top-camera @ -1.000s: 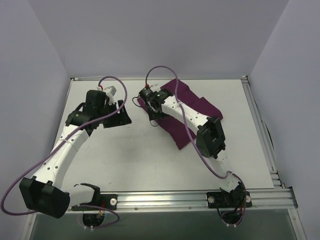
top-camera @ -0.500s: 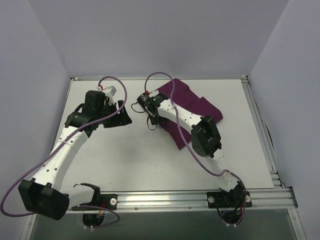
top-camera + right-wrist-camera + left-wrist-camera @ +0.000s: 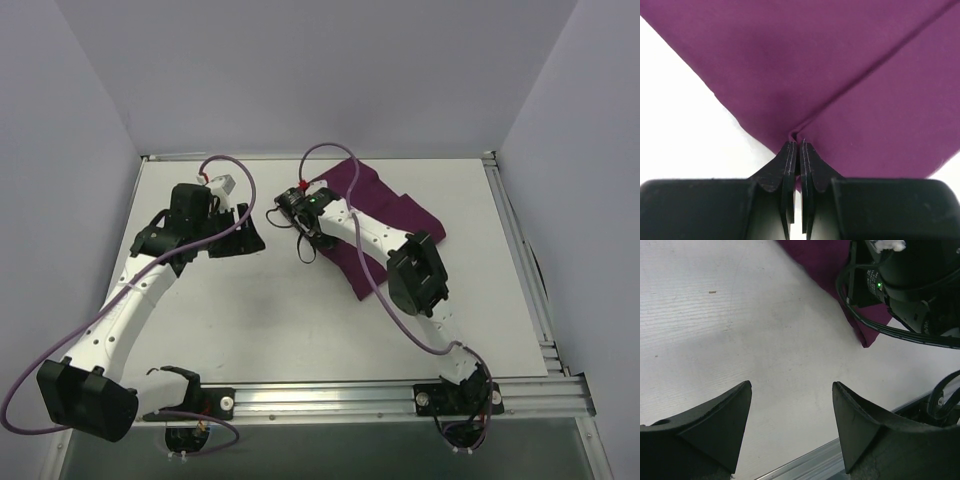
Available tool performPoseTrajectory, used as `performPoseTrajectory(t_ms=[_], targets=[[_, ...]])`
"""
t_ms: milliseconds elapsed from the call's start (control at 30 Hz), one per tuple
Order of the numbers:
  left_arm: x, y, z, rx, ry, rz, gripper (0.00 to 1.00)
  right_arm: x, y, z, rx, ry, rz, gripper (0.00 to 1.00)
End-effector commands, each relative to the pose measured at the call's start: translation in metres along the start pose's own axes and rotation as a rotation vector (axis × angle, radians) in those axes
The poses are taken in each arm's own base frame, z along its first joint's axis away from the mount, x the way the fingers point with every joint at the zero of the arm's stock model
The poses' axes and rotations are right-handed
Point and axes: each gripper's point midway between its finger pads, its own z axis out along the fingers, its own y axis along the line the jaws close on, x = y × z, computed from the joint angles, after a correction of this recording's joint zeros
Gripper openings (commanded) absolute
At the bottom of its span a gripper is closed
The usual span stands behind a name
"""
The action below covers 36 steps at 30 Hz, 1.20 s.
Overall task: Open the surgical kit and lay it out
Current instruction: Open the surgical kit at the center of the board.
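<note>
The surgical kit shows only as a folded dark purple cloth wrap [image 3: 395, 212] lying at the back centre-right of the table; whatever is inside is hidden. My right gripper [image 3: 303, 243] [image 3: 796, 144] is shut on the edge of the cloth's [image 3: 830, 65] flap, partway along the front-left side, a small pinched fold rising between its fingertips. My left gripper [image 3: 243, 236] [image 3: 791, 386] stands open just left of the cloth, over bare table, with nothing between its fingers [image 3: 727, 415]. In the left wrist view the cloth's [image 3: 820, 260] edge and the right wrist [image 3: 912, 275] sit at the top right.
White walls close in the table [image 3: 280, 320] on three sides. An aluminium rail [image 3: 400, 395] runs along the near edge, with both arm bases on it. A purple cable [image 3: 335, 150] loops above the right wrist.
The right gripper has closed on the edge of the cloth's flap; one second ago its jaws stood apart. The left arm has barely shifted.
</note>
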Motion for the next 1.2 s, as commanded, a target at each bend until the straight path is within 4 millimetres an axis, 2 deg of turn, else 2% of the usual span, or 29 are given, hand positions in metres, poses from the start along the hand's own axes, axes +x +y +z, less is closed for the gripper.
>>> performPoseTrajectory(t_ms=[0, 67, 100, 167, 200, 233, 267, 300, 333, 367, 400, 433, 467, 500, 567, 633, 667, 733, 867, 967, 1000, 1033, 1067, 1100, 1133, 1167], targets=[[-0.014, -0.013, -0.008, 0.062, -0.057, 0.035, 0.75, 0.0, -0.043, -0.052, 0.019, -0.017, 0.121, 0.0], [-0.012, -0.014, -0.007, 0.07, -0.051, 0.035, 0.75, 0.01, -0.05, -0.063, 0.001, -0.01, 0.167, 0.0], [-0.011, -0.015, -0.007, 0.075, -0.051, 0.036, 0.75, 0.024, -0.062, -0.071, -0.005, 0.002, 0.186, 0.0], [-0.009, -0.014, -0.007, 0.082, -0.047, 0.034, 0.75, 0.042, -0.065, -0.076, -0.032, 0.029, 0.253, 0.0], [-0.008, -0.014, -0.007, 0.084, -0.048, 0.034, 0.75, 0.047, -0.074, -0.088, -0.051, 0.024, 0.3, 0.0], [-0.006, -0.014, -0.006, 0.09, -0.041, 0.032, 0.75, 0.074, -0.08, -0.078, -0.019, 0.07, 0.337, 0.0], [-0.005, -0.014, -0.006, 0.092, -0.041, 0.032, 0.75, 0.085, -0.085, -0.08, -0.017, 0.078, 0.364, 0.0], [-0.004, -0.013, -0.004, 0.095, -0.039, 0.031, 0.75, 0.088, -0.097, -0.092, -0.034, 0.048, 0.427, 0.0], [-0.003, -0.013, -0.003, 0.101, -0.033, 0.028, 0.75, 0.116, -0.104, -0.084, -0.001, 0.082, 0.491, 0.0], [0.0, -0.012, -0.001, 0.101, -0.025, 0.027, 0.75, 0.124, -0.108, -0.086, -0.014, 0.084, 0.542, 0.0], [0.001, -0.012, 0.0, 0.102, -0.023, 0.025, 0.75, 0.128, -0.113, -0.102, -0.08, 0.07, 0.629, 0.0], [0.003, -0.011, 0.001, 0.104, -0.017, 0.024, 0.75, 0.138, -0.114, -0.103, -0.104, 0.081, 0.691, 0.0], [0.006, -0.011, 0.004, 0.11, -0.006, 0.021, 0.75, 0.167, -0.119, -0.094, -0.076, 0.128, 0.781, 0.0], [0.006, -0.011, 0.005, 0.113, -0.004, 0.021, 0.75, 0.172, -0.127, -0.106, -0.122, 0.115, 0.862, 0.0], [0.009, -0.01, 0.008, 0.116, 0.009, 0.018, 0.75, 0.205, -0.148, -0.106, -0.045, 0.162, 0.985, 0.0], [0.01, -0.009, 0.01, 0.115, 0.016, 0.018, 0.75, 0.217, -0.152, -0.118, -0.113, 0.186, 1.066, 0.0], [0.009, -0.008, 0.012, 0.116, 0.019, 0.019, 0.75, 0.229, -0.153, -0.113, -0.116, 0.2, 1.077, 0.2], [0.009, -0.007, 0.013, 0.112, 0.022, 0.018, 0.75, 0.236, -0.157, -0.117, -0.144, 0.202, 1.126, 0.38], [0.012, -0.006, 0.017, 0.112, 0.039, 0.002, 0.75, 0.227, -0.167, -0.119, -0.129, 0.137, 1.074, 0.66], [0.012, -0.007, 0.015, 0.115, 0.04, -0.003, 0.75, 0.196, -0.174, -0.122, -0.071, 0.059, 0.917, 0.86], [0.011, -0.007, 0.014, 0.113, 0.037, -0.004, 0.75, 0.185, -0.178, -0.114, -0.006, 0.03, 0.847, 0.88], [0.009, -0.007, 0.013, 0.109, 0.032, -0.003, 0.75, 0.161, -0.177, -0.118, -0.039, -0.015, 0.729, 0.88], [0.009, -0.007, 0.013, 0.106, 0.034, -0.007, 0.75, 0.152, -0.186, -0.1, 0.035, 0.022, 0.693, 0.85], [0.009, -0.007, 0.012, 0.099, 0.038, -0.009, 0.75, 0.139, -0.184, -0.093, 0.019, 0.033, 0.662, 0.84], [0.007, -0.007, 0.011, 0.095, 0.036, -0.009, 0.75, 0.122, -0.192, -0.092, 0.013, 0.018, 0.559, 0.84], [0.002, -0.009, 0.009, 0.097, 0.027, -0.007, 0.75, 0.115, -0.199, -0.077, 0.061, 0.053, 0.521, 0.83]])
